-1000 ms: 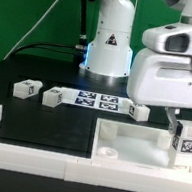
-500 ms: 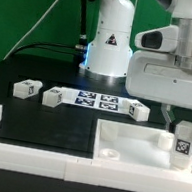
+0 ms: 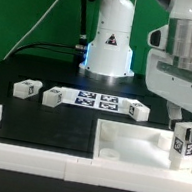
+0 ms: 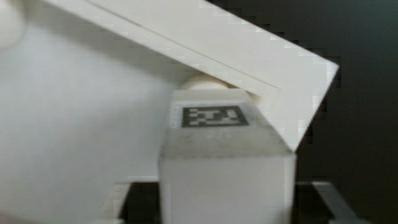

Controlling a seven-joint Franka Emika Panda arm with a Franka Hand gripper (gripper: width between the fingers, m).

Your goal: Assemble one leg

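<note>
Pincer (image 3: 185,133) clamped on leg (image 3: 188,146), upright at tray (image 3: 124,156) corner wall, v. little clearance.

The leg (image 3: 187,143) at the right is white with a black-and-white square tag. The tray (image 3: 125,150) and border bars (image 3: 23,158) are white, the bench (image 3: 38,125) black. The marker board (image 3: 96,100) shows black tags on white.

**Black worktop, loose parts in a row**

The dark worktop (image 3: 39,120) carries the arm's white base (image 3: 107,53) at the back. In front of it, from the exterior view's left, lie a first leg (image 3: 25,88), a second leg (image 3: 52,97), the marker board (image 3: 95,100) and a third leg (image 3: 137,112), perhaps touching the board's edge. Nearer the camera sit the tray panel (image 3: 125,150) and a white border bar (image 3: 23,159).
</note>
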